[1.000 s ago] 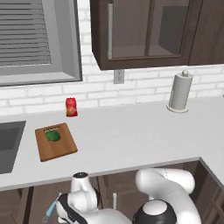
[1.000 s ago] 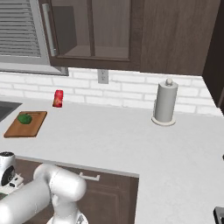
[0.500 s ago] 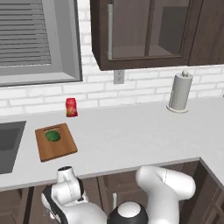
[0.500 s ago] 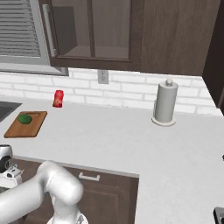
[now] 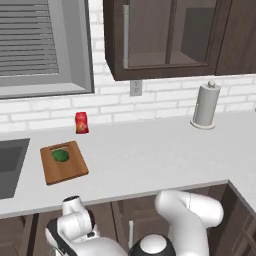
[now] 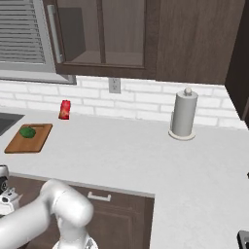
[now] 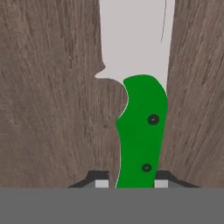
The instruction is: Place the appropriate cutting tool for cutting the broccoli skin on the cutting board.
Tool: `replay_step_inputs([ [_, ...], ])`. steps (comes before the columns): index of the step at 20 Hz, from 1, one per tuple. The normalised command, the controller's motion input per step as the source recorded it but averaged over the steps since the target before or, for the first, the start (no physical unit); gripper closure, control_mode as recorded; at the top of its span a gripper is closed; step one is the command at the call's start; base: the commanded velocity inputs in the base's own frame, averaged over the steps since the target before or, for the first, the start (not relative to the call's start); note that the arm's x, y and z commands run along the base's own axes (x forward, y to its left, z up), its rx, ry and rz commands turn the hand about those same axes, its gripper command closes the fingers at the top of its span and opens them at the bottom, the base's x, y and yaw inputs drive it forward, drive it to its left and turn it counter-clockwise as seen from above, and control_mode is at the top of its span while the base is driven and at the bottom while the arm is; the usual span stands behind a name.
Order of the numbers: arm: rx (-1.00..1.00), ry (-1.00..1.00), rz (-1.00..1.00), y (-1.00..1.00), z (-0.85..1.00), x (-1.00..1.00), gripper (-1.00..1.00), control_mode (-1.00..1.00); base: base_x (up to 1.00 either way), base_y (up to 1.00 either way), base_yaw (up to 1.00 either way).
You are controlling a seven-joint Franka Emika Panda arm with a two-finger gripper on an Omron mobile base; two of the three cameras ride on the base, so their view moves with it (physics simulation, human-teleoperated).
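Hand view: the knife [image 7: 141,109] lies on dark wood grain with its bright green handle running down between the two small dark finger tips of the gripper [image 7: 127,183], while the pale silvery blade stretches away toward the top of the picture. The tips stand one on each side of the handle's butt end, close against it; whether they actually press on it cannot be told, since the lower edge of the view cuts them off. The wood under the knife is much darker than the cutting board and is probably a drawer floor or shelf below the counter, though its edges are out of the picture.

The knife looks stiff and light, with a smooth, riveted handle that could slide in a loose pinch. The handle is the place to take it (the blade is thin, flat and gives the fingers little to close on), preferably near its middle so the blade does not droop.

In the left base view, the arm is bent down below the counter's front edge. Up on the white counter [image 5: 150,155], the cutting board [image 5: 67,167] carries the broccoli [image 5: 60,156] on its far half, with bare wood nearer the robot. A red packet [image 5: 81,122] stands behind the board near the wall, and a paper towel holder [image 5: 206,106] stands well apart to the right.
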Motion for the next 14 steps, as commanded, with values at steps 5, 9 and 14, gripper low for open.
replay_step_inputs([
  [5, 0.00, 0.00, -0.01, 0.06, 0.13, -0.61, 1.00, -1.00, 0.00, 0.00, 0.00],
  [9, 0.00, -0.07, -0.01, 0.00, 0.78, -0.37, 1.00, -1.00, 0.00, 0.00, 0.00],
  [14, 0.00, -0.11, -0.01, 0.00, 0.89, -0.46, 1.00, -1.00, 0.00, 0.00, 0.00],
])
